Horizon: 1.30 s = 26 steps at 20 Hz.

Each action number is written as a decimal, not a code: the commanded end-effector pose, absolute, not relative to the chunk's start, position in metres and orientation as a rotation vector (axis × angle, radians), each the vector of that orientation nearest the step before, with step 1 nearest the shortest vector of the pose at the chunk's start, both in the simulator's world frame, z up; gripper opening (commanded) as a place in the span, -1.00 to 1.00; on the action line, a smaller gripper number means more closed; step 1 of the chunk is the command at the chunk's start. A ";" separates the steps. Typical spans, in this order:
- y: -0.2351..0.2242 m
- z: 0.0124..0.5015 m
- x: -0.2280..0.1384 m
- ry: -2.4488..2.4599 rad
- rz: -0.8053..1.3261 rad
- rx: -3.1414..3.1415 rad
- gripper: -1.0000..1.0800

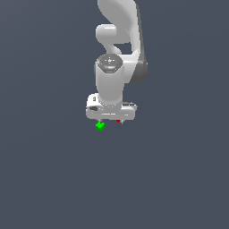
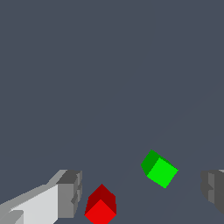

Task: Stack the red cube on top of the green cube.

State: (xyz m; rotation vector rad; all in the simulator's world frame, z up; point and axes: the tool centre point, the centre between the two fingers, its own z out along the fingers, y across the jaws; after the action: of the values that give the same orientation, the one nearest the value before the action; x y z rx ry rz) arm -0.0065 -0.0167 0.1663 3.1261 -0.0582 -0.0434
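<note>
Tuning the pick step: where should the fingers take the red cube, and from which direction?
Judging by the wrist view, come straight down and close on two opposite flat side faces of the red cube. It sits turned corner-on to the open gripper, so rotate the wrist to square up. The green cube sits apart.

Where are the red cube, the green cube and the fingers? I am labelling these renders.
red cube (image 2: 101, 209): wrist view, on its bright lower face.
green cube (image 2: 161, 171): wrist view, on its light face.
fingers (image 2: 70, 194): wrist view, on the grey tip of one finger; the two stand wide apart.
</note>
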 end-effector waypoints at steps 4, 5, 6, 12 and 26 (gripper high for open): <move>-0.016 0.165 -0.008 -0.046 -0.043 3.126 0.92; -0.015 0.165 -0.009 -0.036 -0.043 3.127 0.92; -0.014 0.164 -0.010 -0.023 -0.042 3.127 0.92; -0.004 0.153 -0.022 0.109 -0.038 3.127 0.92; 0.025 0.106 -0.090 0.718 -0.016 3.053 0.92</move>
State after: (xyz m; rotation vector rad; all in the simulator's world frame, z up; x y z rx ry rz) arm -0.0814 0.0231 0.1119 3.0682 0.6450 -0.0188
